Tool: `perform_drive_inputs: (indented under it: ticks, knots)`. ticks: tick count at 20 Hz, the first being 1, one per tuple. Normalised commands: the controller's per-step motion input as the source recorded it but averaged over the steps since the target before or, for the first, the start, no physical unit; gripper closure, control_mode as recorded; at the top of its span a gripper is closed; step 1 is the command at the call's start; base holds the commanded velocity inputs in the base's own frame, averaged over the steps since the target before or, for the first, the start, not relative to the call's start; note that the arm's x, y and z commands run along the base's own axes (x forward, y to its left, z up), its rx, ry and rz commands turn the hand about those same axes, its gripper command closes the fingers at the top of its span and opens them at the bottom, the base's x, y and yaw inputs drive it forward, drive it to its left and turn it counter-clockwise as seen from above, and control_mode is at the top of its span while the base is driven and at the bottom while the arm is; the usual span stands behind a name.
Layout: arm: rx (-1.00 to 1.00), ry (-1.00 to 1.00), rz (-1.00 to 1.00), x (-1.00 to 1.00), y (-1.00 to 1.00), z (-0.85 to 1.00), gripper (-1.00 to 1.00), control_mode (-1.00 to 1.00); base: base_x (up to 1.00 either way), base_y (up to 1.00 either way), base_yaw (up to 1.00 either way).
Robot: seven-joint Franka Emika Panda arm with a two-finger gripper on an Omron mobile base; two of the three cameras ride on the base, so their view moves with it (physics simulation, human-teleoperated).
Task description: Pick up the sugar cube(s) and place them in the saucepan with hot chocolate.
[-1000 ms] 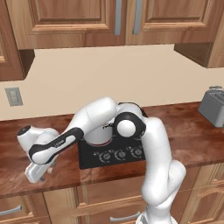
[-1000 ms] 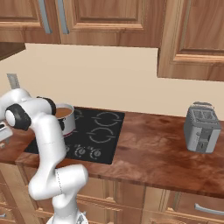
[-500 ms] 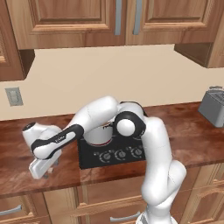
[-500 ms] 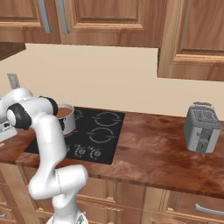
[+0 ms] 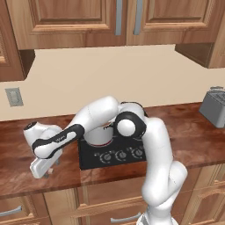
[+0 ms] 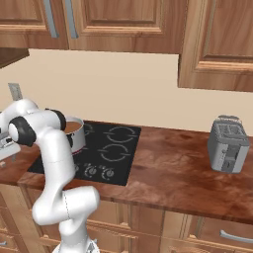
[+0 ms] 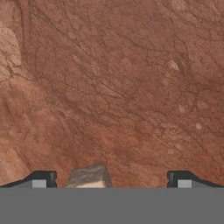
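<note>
Tool point(image 7: 109, 181) spread wide, low over the reddish worktop point(image 7: 131, 87), sugar cube point(image 7: 89, 177) between the tips, nearer the left one; saucepan point(image 6: 74, 134) on the stove to the right. Step judged: grasp approach; next: descend, centre, close

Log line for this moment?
gripper: open, low over counter | sugar cube: on counter between jaws, ungrasped | saucepan: on stove

Open brown counter point(image 5: 17, 176) lies under and around the gripper point(image 5: 53, 165) at the far left, with room on every side of it. To its right the saucepan point(image 5: 99, 135) on the black cooktop point(image 6: 106, 153) stands clear of it. The toaster point(image 6: 226, 144) sits well apart at the right end.
</note>
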Motion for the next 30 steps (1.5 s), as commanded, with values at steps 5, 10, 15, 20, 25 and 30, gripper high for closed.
perform_drive_inputs:
  ticks: [5, 10, 15, 20, 25, 30]
  knots:
    - [0.00, 0.00, 0.00, 0.00, 0.00, -0.04, 1.00, -1.00, 0.00, 0.00, 0.00]
    - [0.00, 0.00, 0.00, 0.00, 0.00, 0.00, 1.00, -1.00, 0.00, 0.00, 0.00]
    - [0.00, 0.00, 0.00, -0.06, -0.02, 0.00, 1.00, -1.00, 0.00, 0.00, 0.00]
    - [0.00, 0.00, -0.18, 0.00, -0.28, 0.04, 1.00, -1.00, 0.00, 0.00, 0.00]
    - [0.00, -0.17, -0.37, 0.00, -0.55, 0.43, 1.00, -1.00, 0.00, 0.00, 0.00]
    - [0.00, -0.37, -0.29, -0.06, -0.45, 0.85, 1.00, -1.00, 0.00, 0.00, 0.00]
